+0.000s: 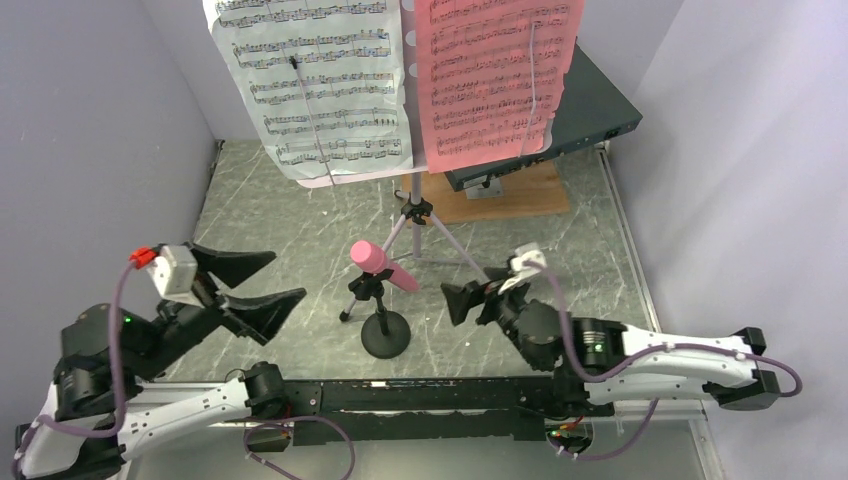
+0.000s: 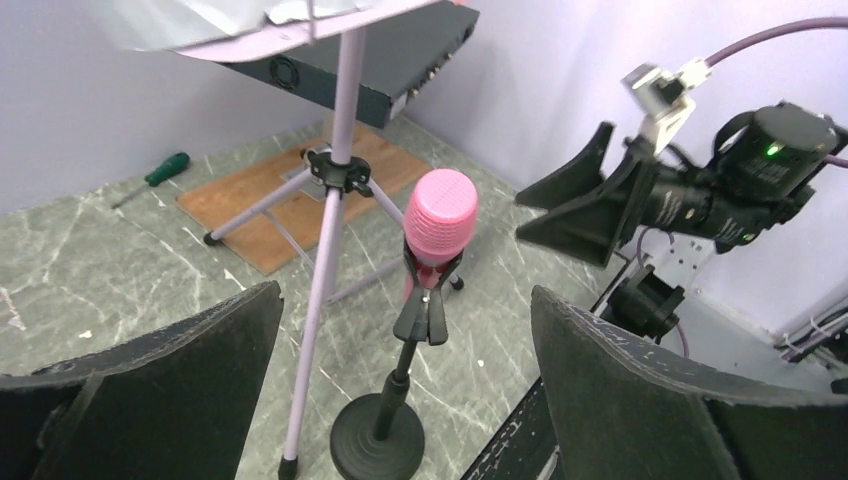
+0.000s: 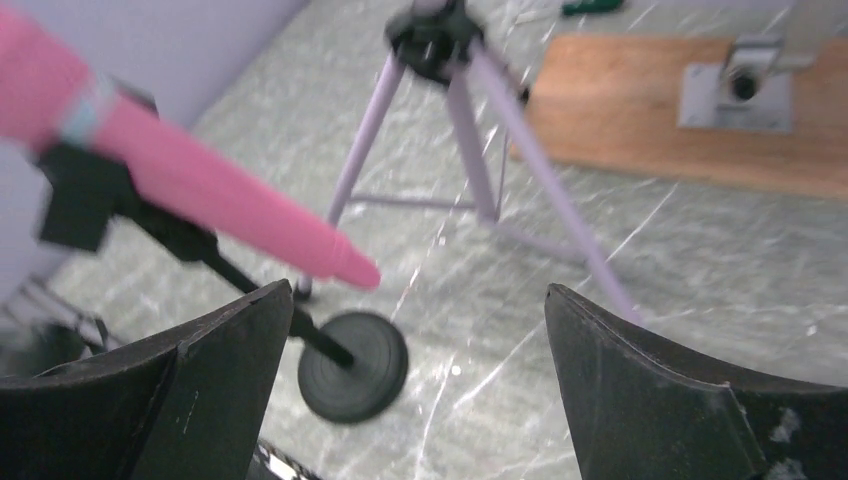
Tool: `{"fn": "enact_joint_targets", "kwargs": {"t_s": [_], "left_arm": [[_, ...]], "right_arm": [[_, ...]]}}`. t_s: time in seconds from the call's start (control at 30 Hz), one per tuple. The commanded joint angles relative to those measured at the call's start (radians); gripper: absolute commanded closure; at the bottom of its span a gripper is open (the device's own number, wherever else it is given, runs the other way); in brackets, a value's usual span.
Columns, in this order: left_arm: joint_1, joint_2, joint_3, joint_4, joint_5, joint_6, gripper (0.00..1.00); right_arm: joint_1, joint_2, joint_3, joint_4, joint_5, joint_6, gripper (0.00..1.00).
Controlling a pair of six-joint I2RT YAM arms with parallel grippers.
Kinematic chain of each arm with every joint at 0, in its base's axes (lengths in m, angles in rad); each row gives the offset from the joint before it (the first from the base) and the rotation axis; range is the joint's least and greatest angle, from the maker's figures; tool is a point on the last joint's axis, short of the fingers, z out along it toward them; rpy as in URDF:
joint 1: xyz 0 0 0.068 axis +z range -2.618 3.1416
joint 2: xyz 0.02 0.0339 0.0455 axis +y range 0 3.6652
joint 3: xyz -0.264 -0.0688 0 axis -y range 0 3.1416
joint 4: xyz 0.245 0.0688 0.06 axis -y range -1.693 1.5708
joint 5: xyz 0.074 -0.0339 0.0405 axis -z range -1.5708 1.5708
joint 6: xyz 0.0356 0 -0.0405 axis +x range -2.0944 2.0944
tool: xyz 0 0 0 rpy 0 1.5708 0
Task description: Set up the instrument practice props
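Grey marbled tabletop (image 1: 280, 220) with tripod (image 1: 417, 212), black mic stand (image 1: 386, 334), wooden board (image 1: 520, 195), screwdriver (image 2: 160, 167).

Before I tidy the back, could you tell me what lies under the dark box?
A wooden board lies under the dark box, with a grey metal bracket on it. From above, the pink music sheet hides the box's left part.

Only music notation on the white sheet (image 1: 318, 80) and pink sheet (image 1: 492, 75); no legible words.
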Motion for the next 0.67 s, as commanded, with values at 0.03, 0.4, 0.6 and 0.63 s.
{"fn": "enact_joint_targets", "kwargs": {"t_s": [0.03, 0.4, 0.6, 0.63], "left_arm": [[-0.003, -0.025, 0.087, -0.085, -0.076, -0.005, 0.00], [-0.004, -0.025, 0.223, -0.131, -0.088, 0.046, 0.01], [-0.004, -0.036, 0.194, -0.114, -0.082, 0.036, 0.00], [-0.004, -0.036, 0.190, -0.111, -0.078, 0.039, 0.00]], "right_arm": [[0.002, -0.015, 0.234, -0.169, 0.252, -0.120, 0.00], [0.001, 0.036, 0.535, -0.004, 0.333, -0.411, 0.00], [0.001, 0.046, 0.576, -0.033, 0.383, -0.430, 0.00], [0.002, 0.067, 0.618, -0.125, 0.403, -0.360, 0.00]]}}
